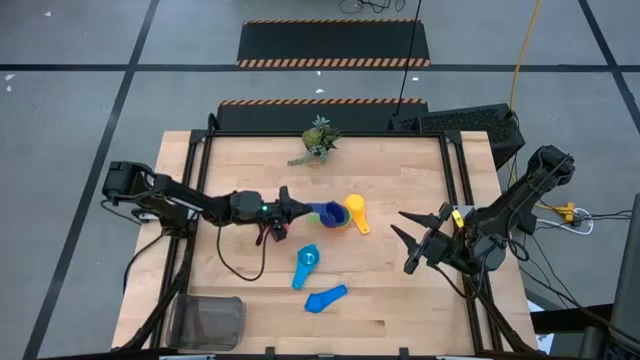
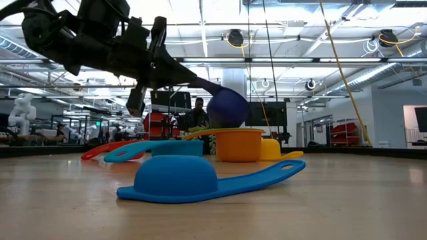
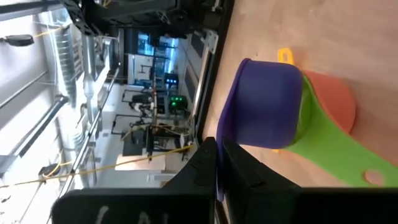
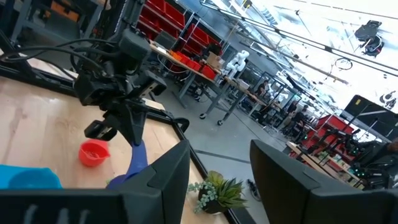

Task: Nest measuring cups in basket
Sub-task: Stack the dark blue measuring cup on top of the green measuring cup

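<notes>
My left gripper [image 1: 297, 209] reaches from the table's left to mid-table, shut on the dark blue cup [image 1: 326, 213]. In the low view that cup [image 2: 227, 107] hangs just above the green cup [image 3: 320, 146], which sits in the orange cup [image 2: 239, 145]. The yellow cup [image 1: 355, 210] lies beside them. The red cup [image 1: 275, 233], light blue cup [image 1: 305, 265] and blue cup [image 1: 325, 298] rest on the wood nearer the front. The basket [image 1: 207, 320] stands at the near left corner. My right gripper [image 1: 420, 238] waits open at the right. My left gripper pinches the dark blue cup's handle [image 3: 219, 171] between its two fingers [image 3: 239, 174], coming level from the table's left, along the handle. The bowl [image 3: 267, 109] sticks out past the fingertips, tilted and lifted off the table over the green cup.
A small green plant [image 1: 318, 140] stands near the far edge. A black cable [image 1: 240, 270] loops on the wood below the left arm. Bare wood lies between the loose cups and the basket.
</notes>
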